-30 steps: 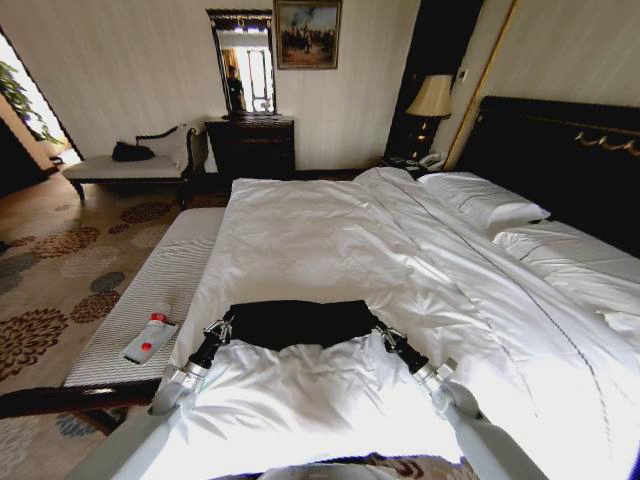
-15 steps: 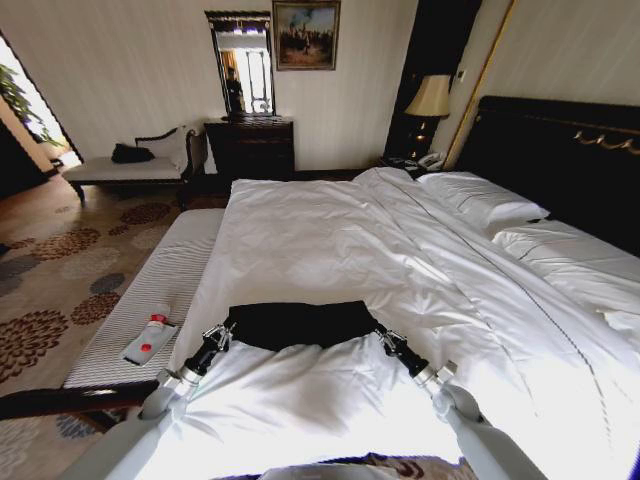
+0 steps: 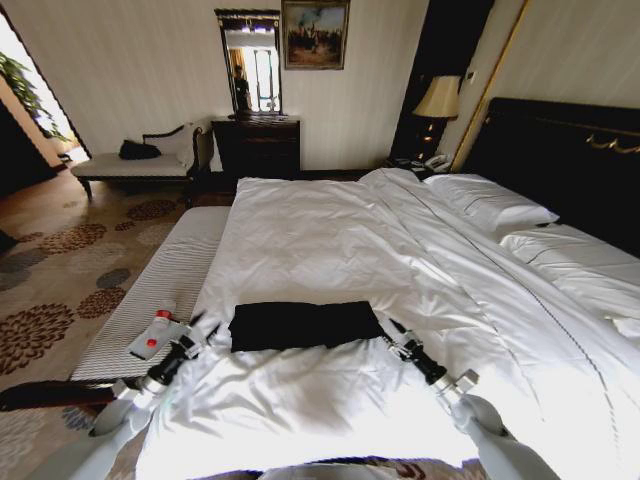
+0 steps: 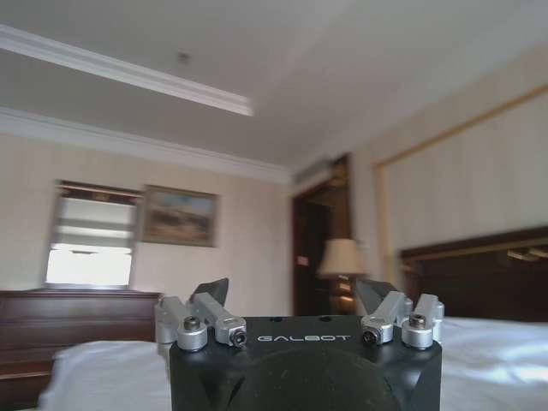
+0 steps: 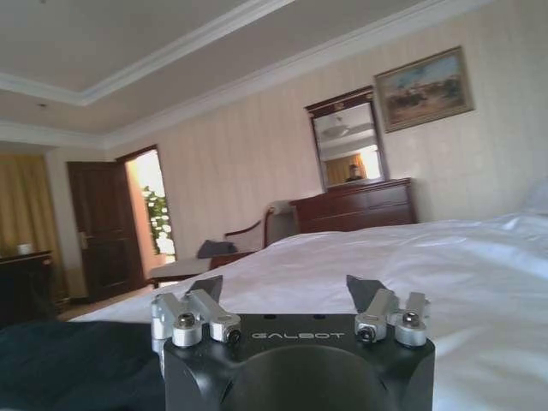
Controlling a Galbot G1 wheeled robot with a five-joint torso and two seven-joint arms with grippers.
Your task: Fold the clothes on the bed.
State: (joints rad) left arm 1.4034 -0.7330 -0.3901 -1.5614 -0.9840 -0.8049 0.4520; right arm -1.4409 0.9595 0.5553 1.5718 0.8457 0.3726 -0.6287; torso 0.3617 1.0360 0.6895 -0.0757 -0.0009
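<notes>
Both grippers, left [image 3: 196, 333] and right [image 3: 392, 335], gape empty beside the shirt [image 3: 300, 324]; its soft fold may spring open.

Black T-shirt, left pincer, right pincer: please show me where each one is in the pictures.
Black T-shirt [image 3: 303, 325], head view, middle of the folded fabric.
Left pincer [image 3: 192, 338], head view, between its fingertips, beside the shirt's left end.
Right pincer [image 3: 397, 336], head view, between its fingertips, beside the shirt's right end.
</notes>
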